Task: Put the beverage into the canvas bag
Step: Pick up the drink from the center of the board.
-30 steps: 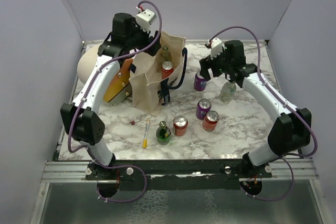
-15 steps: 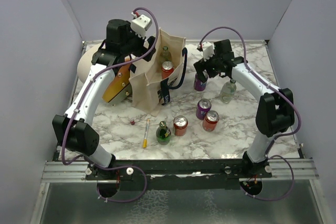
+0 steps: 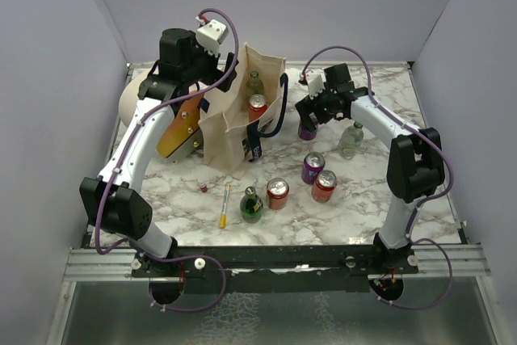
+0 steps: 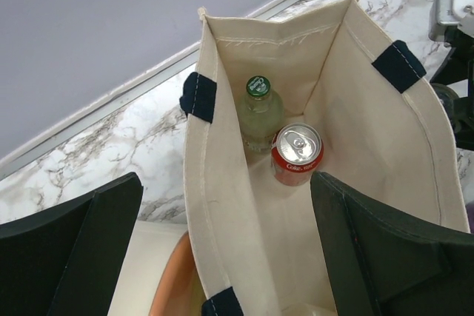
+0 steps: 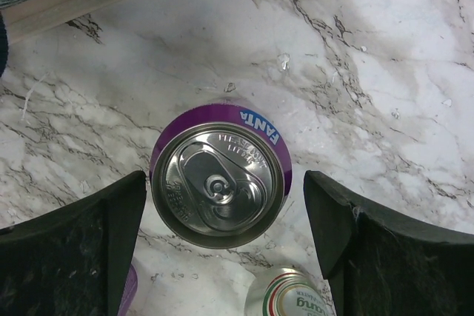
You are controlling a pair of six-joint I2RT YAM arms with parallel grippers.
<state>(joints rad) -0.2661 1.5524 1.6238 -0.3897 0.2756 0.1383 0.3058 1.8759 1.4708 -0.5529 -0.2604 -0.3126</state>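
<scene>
Purple Fanta can (image 5: 218, 175) stands on the marble bench (image 5: 370, 49) between my right tool's (image 5: 222, 227) wide fingers; only that wrist view shows it ungripped. My left tool (image 4: 229, 257), wide and empty, hangs above the canvas bag (image 4: 385, 146); its camera shows a red can (image 4: 296, 153) and bottle (image 4: 259, 105) inside.

White arms (image 3: 141, 139), black joints (image 3: 121, 204) — cables (image 3: 335, 48) seemingly purple.

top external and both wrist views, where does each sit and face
Top external: above, behind both arms, which show whole, looking down on the table.
Left wrist: over the canvas bag, looking in; open left gripper at the edges.
Right wrist: straight down on the purple can; open right gripper flanks it.
Shared: red can, top external and left wrist.
</scene>
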